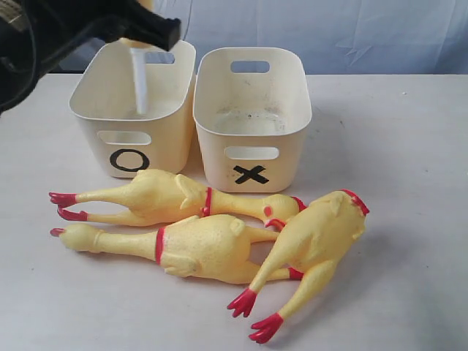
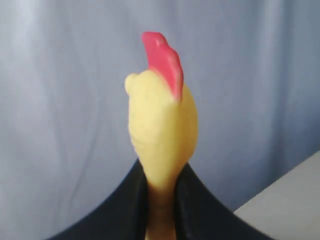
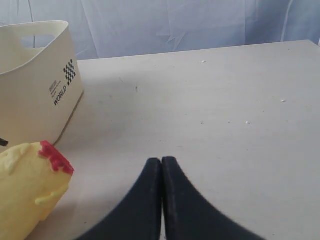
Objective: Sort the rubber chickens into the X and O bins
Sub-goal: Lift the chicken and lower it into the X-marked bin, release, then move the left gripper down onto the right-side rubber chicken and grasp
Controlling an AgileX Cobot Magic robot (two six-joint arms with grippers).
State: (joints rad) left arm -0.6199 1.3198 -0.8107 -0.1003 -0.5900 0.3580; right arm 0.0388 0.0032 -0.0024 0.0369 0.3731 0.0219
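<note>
- First, three large yellow rubber chickens lie on the desk (image 1: 409, 219) before the bins: the right chicken (image 1: 314, 238), red feet toward you; the front chicken (image 1: 197, 245), head left; the rear chicken (image 1: 146, 197), feet left.
- They look soft and light; fat bellies would likely squash and slip, so take a narrow neck or the legs.
- Your right hand (image 3: 161, 165) is pressed together, empty, near the right chicken's red collar.
- Behind stand the O bin (image 1: 88, 95) and X bin (image 1: 252, 157), side by side.
- Farthest, your left hand (image 2: 160, 185) is clamped on the small chicken's (image 2: 160, 120) neck above the O bin.
</note>
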